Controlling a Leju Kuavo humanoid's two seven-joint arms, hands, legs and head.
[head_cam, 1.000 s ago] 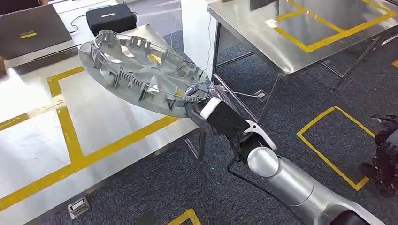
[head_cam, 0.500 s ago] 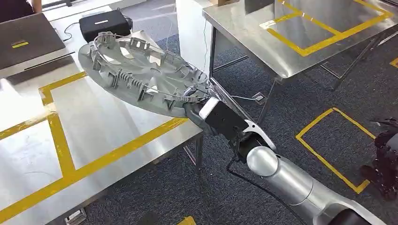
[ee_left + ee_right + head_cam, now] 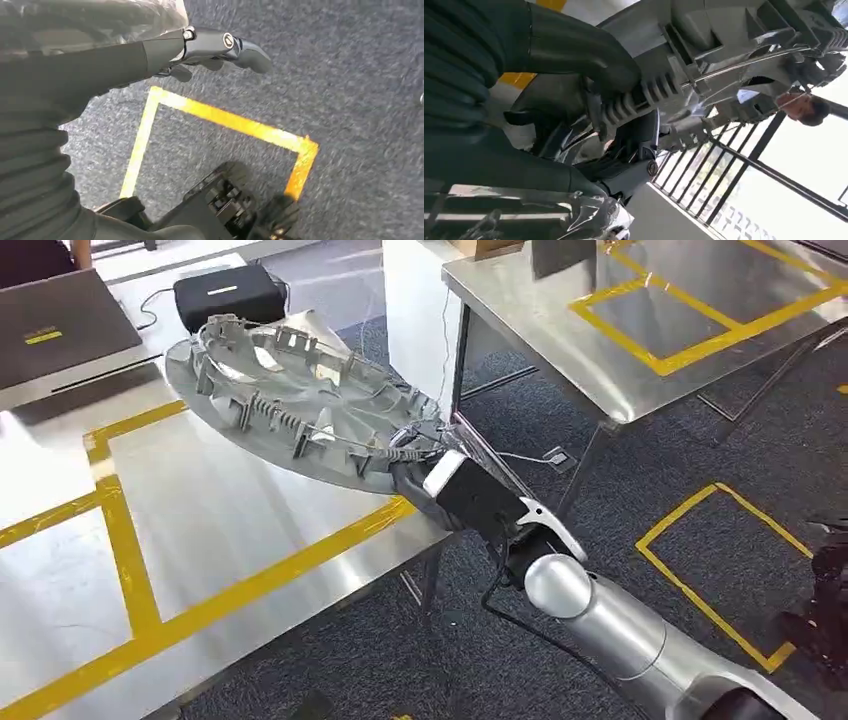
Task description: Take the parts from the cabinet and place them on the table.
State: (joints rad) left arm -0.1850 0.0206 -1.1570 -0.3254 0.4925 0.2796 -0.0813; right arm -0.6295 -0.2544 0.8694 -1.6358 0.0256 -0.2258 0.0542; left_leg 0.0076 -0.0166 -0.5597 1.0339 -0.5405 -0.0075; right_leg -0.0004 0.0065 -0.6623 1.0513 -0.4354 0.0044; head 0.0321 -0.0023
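Note:
A large grey wheel cover (image 3: 290,400), ribbed side up with clips round its rim, hangs tilted over the near corner of the steel table (image 3: 200,510). My right hand (image 3: 415,475) grips it by the rim nearest me, with the silver arm reaching in from the lower right. In the right wrist view the thick thumb and dark fingers of that hand (image 3: 589,65) clamp the ribbed edge of the cover (image 3: 734,30). My left hand (image 3: 210,45) hangs over the carpet with its fingers stretched out and nothing in them.
The table carries yellow tape lines, a black box (image 3: 228,295) and a laptop (image 3: 60,315) at its far end. A second steel table (image 3: 640,330) stands at the back right. Between them is carpet with a yellow taped square (image 3: 720,550). A person (image 3: 806,107) stands beyond.
The whole picture has shifted a little, so the camera moved. The wheel cover stays in my right hand's grip, still over the table's corner.

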